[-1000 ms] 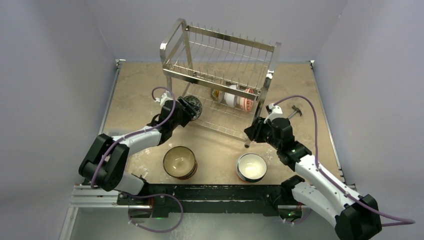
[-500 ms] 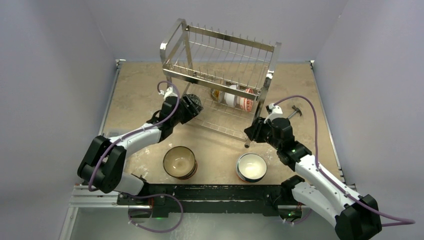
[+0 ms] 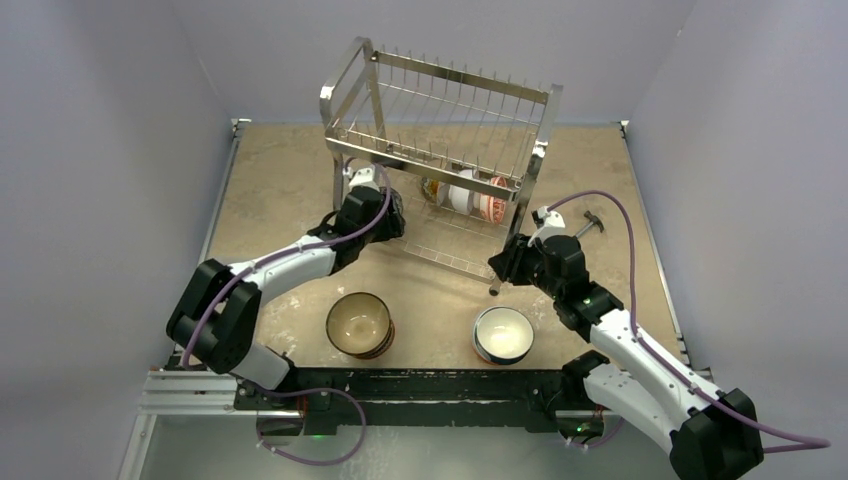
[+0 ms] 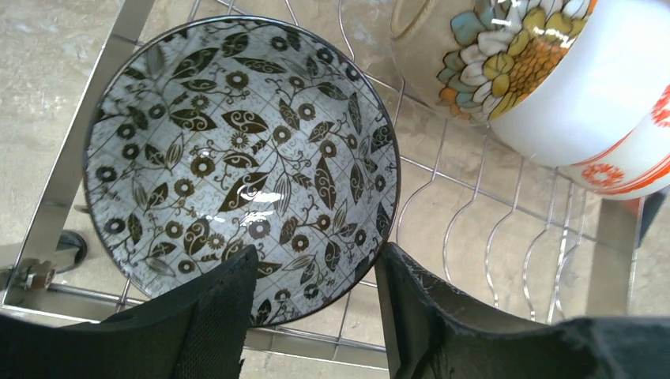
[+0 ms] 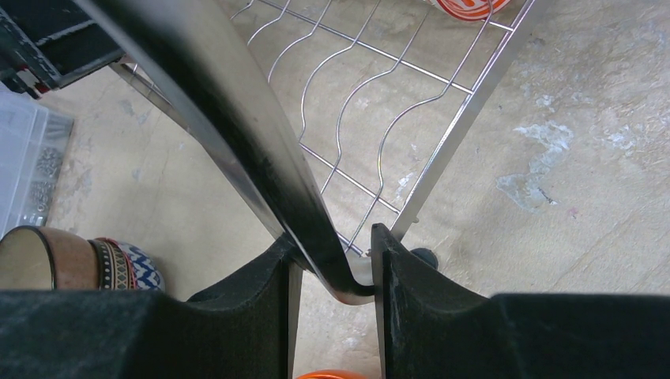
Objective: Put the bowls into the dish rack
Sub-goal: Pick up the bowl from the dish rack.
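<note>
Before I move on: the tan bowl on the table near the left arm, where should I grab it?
Probably by the rim of the tan bowl, at its left edge. Come straight down with one jaw inside and one outside. It sits upright, mouth up and empty, so the thin wall is exposed, and the body looks too wide to span.

Pale lavender walls [image 3: 100, 150], mottled beige tabletop [image 3: 270, 180].

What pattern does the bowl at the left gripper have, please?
The bowl has dark leaves and flowers on white; clearest in left wrist view.
</note>
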Controlling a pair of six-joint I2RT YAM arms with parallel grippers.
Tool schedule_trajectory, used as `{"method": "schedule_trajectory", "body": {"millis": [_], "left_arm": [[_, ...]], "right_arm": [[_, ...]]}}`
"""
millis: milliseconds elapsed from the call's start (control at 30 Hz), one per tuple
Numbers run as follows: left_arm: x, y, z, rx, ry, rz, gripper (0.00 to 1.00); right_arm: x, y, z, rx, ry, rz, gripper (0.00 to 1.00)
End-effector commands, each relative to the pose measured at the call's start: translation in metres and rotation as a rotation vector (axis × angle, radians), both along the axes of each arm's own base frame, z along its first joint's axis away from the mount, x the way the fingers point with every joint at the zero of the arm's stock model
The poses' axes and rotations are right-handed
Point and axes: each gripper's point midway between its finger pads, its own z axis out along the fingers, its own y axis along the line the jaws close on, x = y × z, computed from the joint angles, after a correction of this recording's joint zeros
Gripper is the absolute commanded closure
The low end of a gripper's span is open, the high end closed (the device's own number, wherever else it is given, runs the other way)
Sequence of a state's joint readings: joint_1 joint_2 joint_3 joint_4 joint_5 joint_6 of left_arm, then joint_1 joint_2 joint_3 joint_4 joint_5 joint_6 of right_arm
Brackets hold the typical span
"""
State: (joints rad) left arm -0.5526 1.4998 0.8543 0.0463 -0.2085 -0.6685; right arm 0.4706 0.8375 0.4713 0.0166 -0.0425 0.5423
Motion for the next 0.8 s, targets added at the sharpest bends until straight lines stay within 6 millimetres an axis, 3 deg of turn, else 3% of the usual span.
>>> {"method": "schedule_trajectory", "body": {"millis": [0,167,367,500,633,767], "left_arm": [[0.003,0.012,-0.02,0.164,0.018,-0.041,0.49],[0.003,0.009,-0.03,0.202,0.031,-0.071,0.61],[-0.003,0.009,-0.025,0.22,0.034,-0.087,0.88],[-0.006,0.006,-0.012,0.205,0.014,-0.105,0.99],[-0.011,0.002,0.0,0.167,-0.007,-0.127,1.0],[-0.019,-0.007,0.013,0.1,-0.029,-0.167,1.0]], "right_arm": [[-0.008,0.002,-0.001,0.033,0.074,-0.012,0.64],[-0.008,0.003,0.005,0.043,0.066,-0.01,0.63],[-0.01,0.005,0.024,0.08,0.026,0.002,0.4],[-0.012,0.005,0.041,0.105,-0.011,0.006,0.21],[-0.016,0.006,0.054,0.121,-0.039,0.02,0.11],[-0.022,0.008,0.073,0.132,-0.102,0.067,0.08]]}}
